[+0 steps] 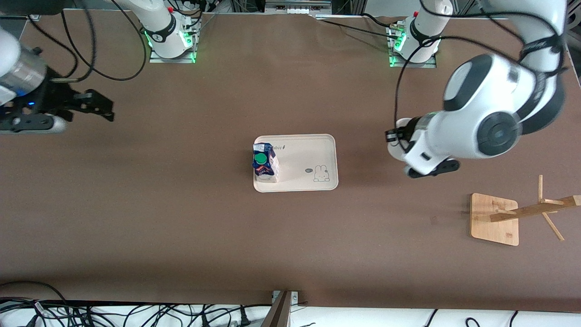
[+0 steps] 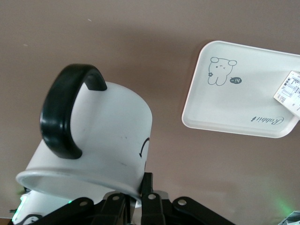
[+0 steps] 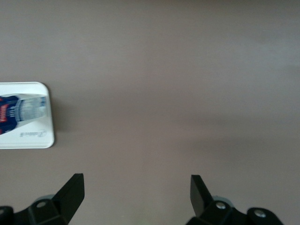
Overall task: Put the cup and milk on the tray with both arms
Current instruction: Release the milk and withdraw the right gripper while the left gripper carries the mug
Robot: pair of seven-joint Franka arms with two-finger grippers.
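Milk carton [image 1: 265, 163] upright on rabbit tray [image 1: 313, 150], left hand [image 2: 136, 204] gripping smiley mug [image 2: 101, 136] beside tray over tabletop [image 1: 181, 218], right hand [image 3: 136, 192] open, moving at its own end.

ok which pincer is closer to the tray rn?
Left. The left pincer, shut on the cup, is over bare table toward the left arm's end, beside the tray. The right pincer, open and empty, is moving far off at the right arm's end.
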